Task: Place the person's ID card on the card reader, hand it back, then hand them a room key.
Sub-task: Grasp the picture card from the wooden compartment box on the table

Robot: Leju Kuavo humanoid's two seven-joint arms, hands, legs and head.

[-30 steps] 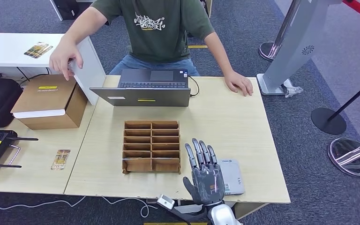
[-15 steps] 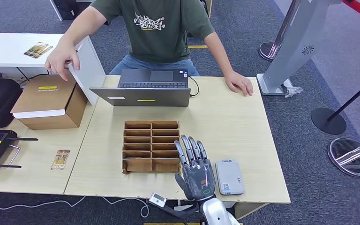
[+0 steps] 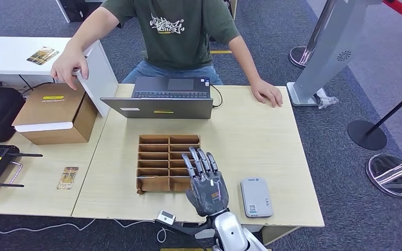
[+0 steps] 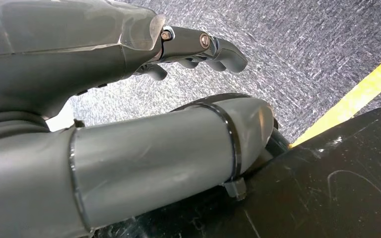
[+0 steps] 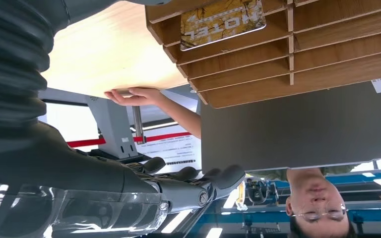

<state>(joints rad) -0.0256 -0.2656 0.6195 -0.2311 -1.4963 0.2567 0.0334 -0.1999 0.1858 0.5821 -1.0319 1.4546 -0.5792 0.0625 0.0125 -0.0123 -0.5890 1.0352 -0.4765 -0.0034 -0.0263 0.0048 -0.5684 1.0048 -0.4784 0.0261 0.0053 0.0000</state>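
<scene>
Right hand: the right hand (image 3: 206, 185) hovers low over the near right corner of the wooden card rack (image 3: 168, 162); its fingers (image 3: 199, 161) are straight and apart, holding nothing
Left hand: the left hand (image 4: 198, 47) hangs over grey carpet; its fingers are extended with nothing between them
Card reader: the grey card reader (image 3: 256, 196) lies flat on the tabletop (image 3: 256, 136), just beside the right hand on its right; no card rests on its top face
Room key: a gold card printed HOTEL (image 5: 222, 20) sits in a slot of the rack, seen from the right wrist; which slot it is cannot be told
ID card: no card can be made out in either of the robot's hands or in the person's hand (image 3: 266, 92), which lies flat on the far edge of the tabletop
Other items: a laptop (image 3: 159, 98) stands beyond the rack; a loose card (image 3: 68, 178) lies on the side table to the left
Progress: with the reader bare and the right hand over the rack, the ID part looks finished, though that is a judgement; the key is not yet picked up
Left to do: take a key card from the rack; pass it to the person
</scene>
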